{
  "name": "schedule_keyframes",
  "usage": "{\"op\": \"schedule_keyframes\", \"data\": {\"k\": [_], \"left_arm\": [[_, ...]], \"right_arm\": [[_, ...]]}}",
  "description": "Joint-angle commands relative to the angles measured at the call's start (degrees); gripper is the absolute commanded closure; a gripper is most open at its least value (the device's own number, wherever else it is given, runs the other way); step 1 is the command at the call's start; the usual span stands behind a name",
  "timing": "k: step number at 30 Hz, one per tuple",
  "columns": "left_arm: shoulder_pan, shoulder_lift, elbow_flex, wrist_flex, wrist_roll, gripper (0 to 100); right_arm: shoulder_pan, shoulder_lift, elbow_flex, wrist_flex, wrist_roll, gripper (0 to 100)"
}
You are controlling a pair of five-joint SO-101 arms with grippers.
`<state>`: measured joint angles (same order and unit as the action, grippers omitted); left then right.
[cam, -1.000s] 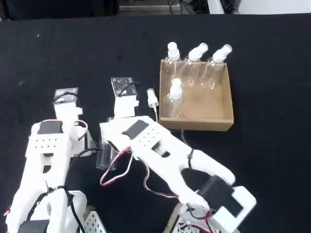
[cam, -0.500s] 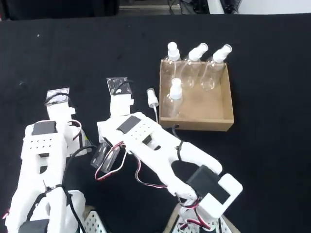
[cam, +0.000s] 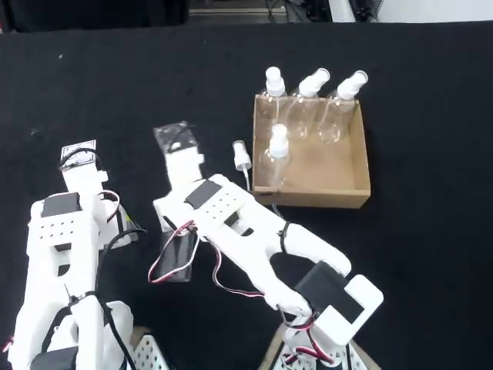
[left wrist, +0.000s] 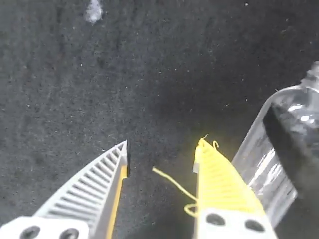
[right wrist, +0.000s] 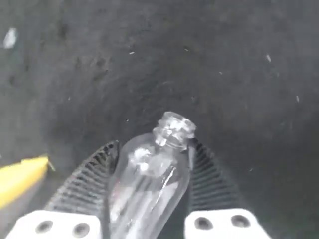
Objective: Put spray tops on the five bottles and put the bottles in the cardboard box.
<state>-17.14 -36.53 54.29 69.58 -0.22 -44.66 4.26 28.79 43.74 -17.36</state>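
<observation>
At about eight o'clock from the cardboard box (cam: 312, 197), low on the black surface (cam: 431, 254), the right tool (right wrist: 155, 145) pinches an uncapped clear bottle (right wrist: 149, 184); in the high view the arm (cam: 231, 220) hides part of its body. At the bottle's nine o'clock the left tool (left wrist: 163, 147) is spread, with nothing between its tips. Four capped bottles (cam: 278, 148) sit in the box, their clear bodies hard to trace. A loose spray top (cam: 242, 156) lies just outside the box's nine o'clock wall.
</observation>
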Motion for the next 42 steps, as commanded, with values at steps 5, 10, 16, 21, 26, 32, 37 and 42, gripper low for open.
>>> {"op": "schedule_keyframes", "data": {"k": [5, 10, 16, 21, 26, 32, 37, 42], "left_arm": [[-0.75, -1.49, -1.98, -0.44, 0.26, 79], [-0.75, -1.49, -1.98, -0.35, 0.26, 79], [-0.84, -1.49, -1.98, -0.26, 0.26, 79], [-0.84, -1.49, -1.98, -0.26, 0.18, 79], [-0.84, -1.49, -1.98, -0.53, 0.18, 79], [-0.84, -1.49, -1.98, -0.35, 0.18, 79], [-0.84, -1.49, -1.98, -0.35, 0.18, 79], [-0.84, -1.49, -1.98, -0.26, 0.18, 79]], "right_arm": [[3.60, -0.92, -4.79, -0.62, 19.69, 98.3], [3.43, -1.01, -8.75, 6.77, 18.37, 86.1], [3.78, -1.01, -13.23, 13.19, 11.87, 69.8], [2.29, -0.57, -13.41, 17.32, 4.66, 76.1], [2.64, 1.45, -11.38, 14.07, 1.41, 77.9], [2.46, 2.59, -11.03, 14.07, 1.67, 77.9], [2.29, 2.68, -8.84, 14.15, 1.85, 77.9], [2.11, 2.68, -7.78, 14.15, 4.92, 78.1]]}}
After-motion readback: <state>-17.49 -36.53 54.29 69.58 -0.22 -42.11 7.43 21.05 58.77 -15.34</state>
